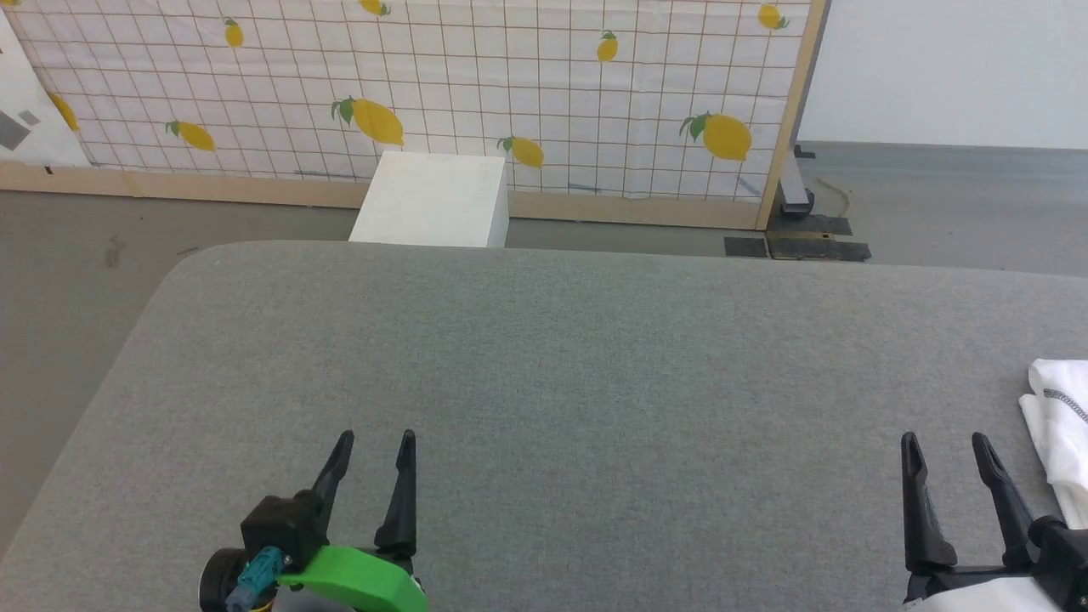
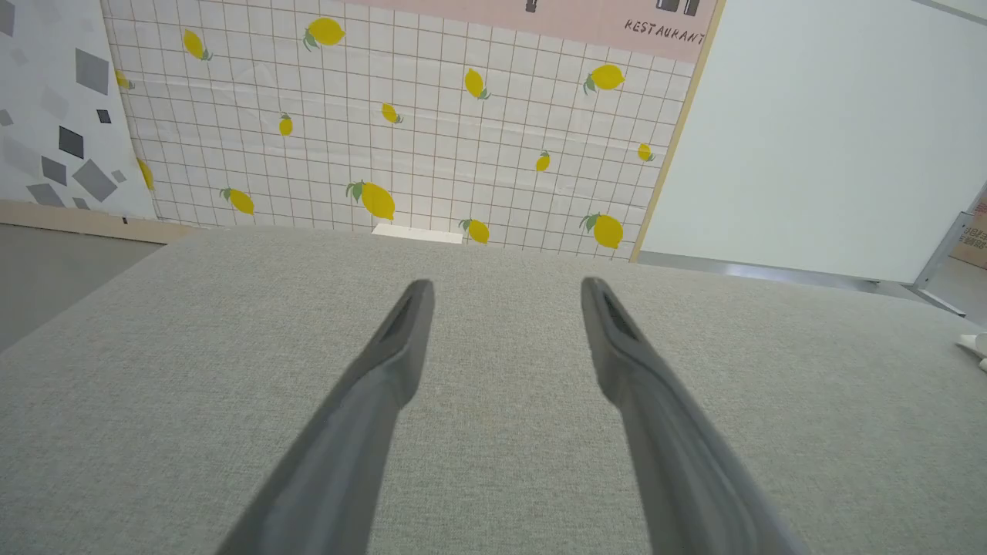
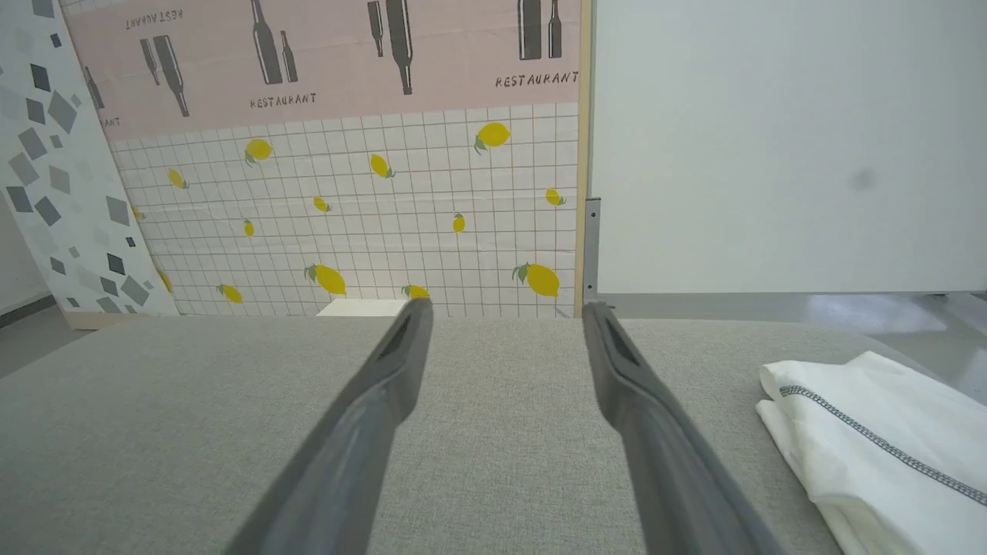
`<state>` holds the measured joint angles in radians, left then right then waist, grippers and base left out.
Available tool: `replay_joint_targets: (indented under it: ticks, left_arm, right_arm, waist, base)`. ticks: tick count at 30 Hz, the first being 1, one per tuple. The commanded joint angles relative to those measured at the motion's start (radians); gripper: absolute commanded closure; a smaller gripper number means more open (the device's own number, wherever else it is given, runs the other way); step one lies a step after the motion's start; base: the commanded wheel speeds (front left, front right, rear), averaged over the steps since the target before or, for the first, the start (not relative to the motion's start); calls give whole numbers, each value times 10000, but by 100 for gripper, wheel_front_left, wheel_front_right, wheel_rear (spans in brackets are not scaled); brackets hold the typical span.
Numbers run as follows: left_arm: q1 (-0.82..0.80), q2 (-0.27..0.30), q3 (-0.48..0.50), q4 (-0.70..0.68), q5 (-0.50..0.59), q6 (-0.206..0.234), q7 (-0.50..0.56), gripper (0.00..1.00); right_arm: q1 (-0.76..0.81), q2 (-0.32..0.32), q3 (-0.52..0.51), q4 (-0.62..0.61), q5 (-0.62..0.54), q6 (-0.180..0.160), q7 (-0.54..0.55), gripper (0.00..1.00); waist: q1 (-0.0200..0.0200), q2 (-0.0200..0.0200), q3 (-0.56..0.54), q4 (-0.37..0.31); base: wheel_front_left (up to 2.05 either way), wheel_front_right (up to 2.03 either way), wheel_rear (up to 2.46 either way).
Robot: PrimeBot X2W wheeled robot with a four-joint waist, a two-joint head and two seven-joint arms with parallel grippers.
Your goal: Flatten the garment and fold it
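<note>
Left gripper near left, right gripper near right, both released and empty over the grey table. White garment lies at table's right edge, just beside right gripper.

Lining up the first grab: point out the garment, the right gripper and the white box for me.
garment (image 3: 887,393): right wrist view, white fabric above the grey stitching.
right gripper (image 1: 943,440): head view, midway between its open fingertips.
white box (image 1: 429,200): head view, middle of its top face.
</note>
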<state>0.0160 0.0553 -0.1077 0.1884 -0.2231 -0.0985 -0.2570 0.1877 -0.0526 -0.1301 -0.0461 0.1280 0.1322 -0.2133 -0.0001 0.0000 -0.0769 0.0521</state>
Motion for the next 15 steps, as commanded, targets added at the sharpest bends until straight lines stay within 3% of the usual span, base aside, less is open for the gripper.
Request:
replay_joint_targets:
  ticks: [1, 12, 13, 15]
  left_arm:
    - [135, -48, -18, -22, -77, 52, -47, 0]
    - [133, -50, -141, 100, -280, 138, -47, 0]
    - [36, -4, -132, 90, -166, 115, 1, 100]
    - [32, 2, -129, 94, -154, 114, 11, 100]
  right_arm:
    - [110, 22, 22, 12, 86, -15, -88, 0]
    - [116, 23, 96, 142, 259, -15, -52, 0]
    - [13, 0, 73, 121, 165, 0, 4, 100]
    - [11, -2, 72, 125, 169, 2, 20, 100]
  waist:
    - [1, 0, -5, 1]
    - [1, 0, -2, -49]
    - [1, 0, -2, -49]
    - [1, 0, -2, -50]
  base:
    - [0, 0, 0]
    - [0, 0, 0]
    - [0, 0, 0]
    - [0, 0, 0]
